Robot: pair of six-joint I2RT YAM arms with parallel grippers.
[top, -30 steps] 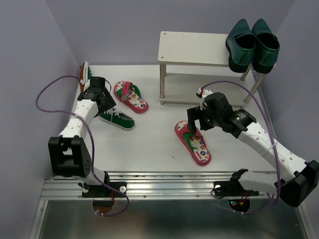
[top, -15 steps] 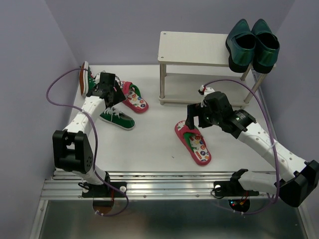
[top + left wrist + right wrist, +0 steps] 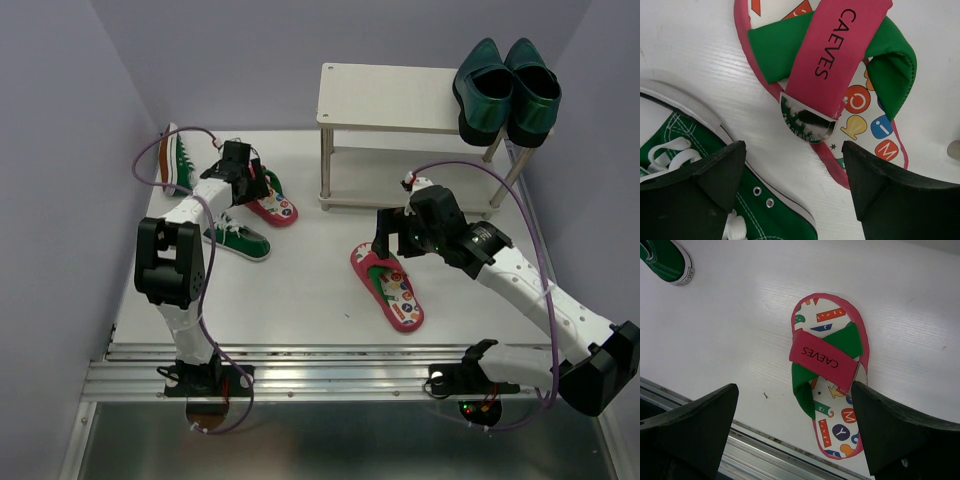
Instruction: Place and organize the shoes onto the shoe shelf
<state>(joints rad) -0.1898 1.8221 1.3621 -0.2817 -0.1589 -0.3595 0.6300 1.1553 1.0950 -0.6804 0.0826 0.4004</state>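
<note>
My left gripper (image 3: 792,150), jaws spread wide, hangs over a red flip-flop with green straps (image 3: 837,50); my right gripper (image 3: 795,387), jaws likewise apart, hovers above the matching red flip-flop (image 3: 826,358).

From my station I see a white table (image 3: 300,290), its top finely ribbed up close. Plain lavender-grey walls close it in: the back wall (image 3: 230,60) behind the table, the left wall (image 3: 60,200) and the right wall (image 3: 600,140) at its sides. A grooved aluminium rail (image 3: 330,362) runs along the table's near edge, and nearer than that lies a dull grey panel (image 3: 340,445). The light is soft and even, the shadows faint.
</note>
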